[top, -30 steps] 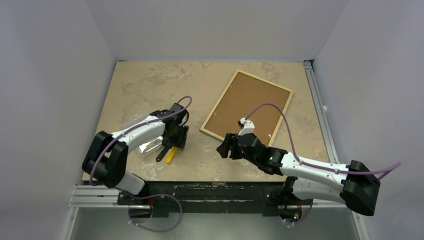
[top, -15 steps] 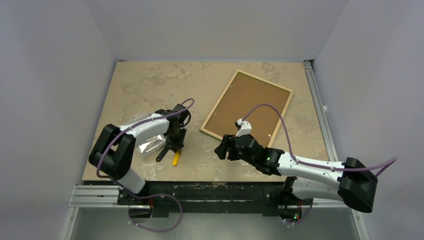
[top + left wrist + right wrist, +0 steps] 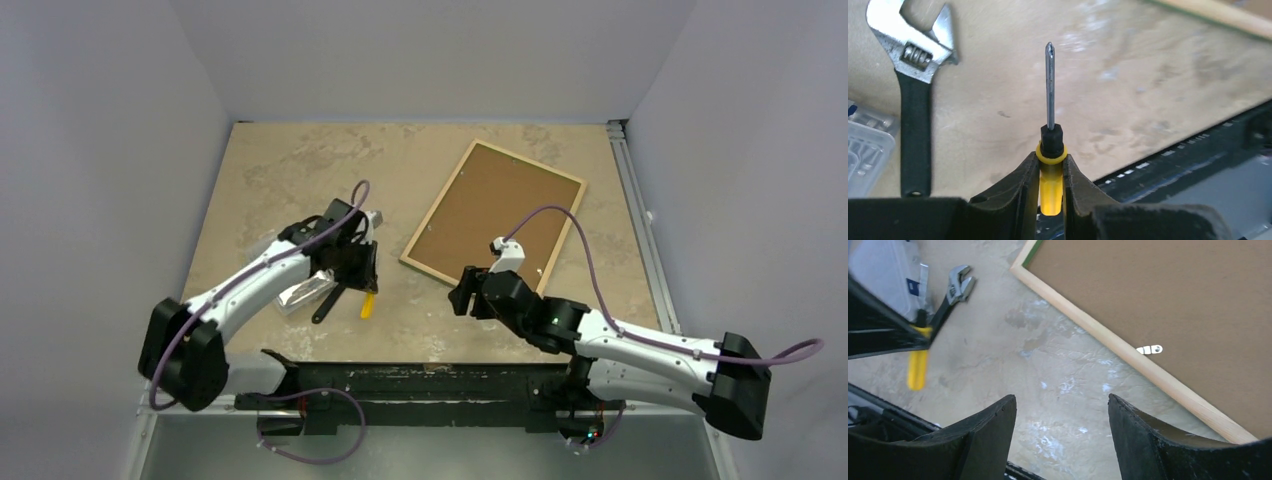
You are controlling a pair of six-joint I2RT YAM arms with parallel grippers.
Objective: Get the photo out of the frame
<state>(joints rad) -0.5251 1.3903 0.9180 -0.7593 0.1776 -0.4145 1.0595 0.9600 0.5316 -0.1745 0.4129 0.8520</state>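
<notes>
The frame [image 3: 438, 200] lies face down at the table's back right, pale wood edges up, with a brown backing board [image 3: 495, 210] filling it. The photo is hidden under the board. In the right wrist view the wood edge [image 3: 1128, 357] runs diagonally, with a small metal clip [image 3: 1149, 349] on the board [image 3: 1158, 295]. My right gripper [image 3: 1062, 407] stands open over bare table just short of that edge, holding nothing. My left gripper [image 3: 1051, 165] is shut on a yellow-handled screwdriver [image 3: 1050, 90], shaft pointing away from the fingers.
A black-handled adjustable wrench [image 3: 328, 303] lies beside the left gripper [image 3: 358, 275], also seen in the left wrist view [image 3: 915, 100]. A clear plastic box [image 3: 300, 290] sits to its left. The table's dark front rail [image 3: 420, 375] runs close in front of both grippers.
The left gripper has shut on the screwdriver and carried it a little right and toward the back. The right gripper has shifted slightly right, toward the frame.
</notes>
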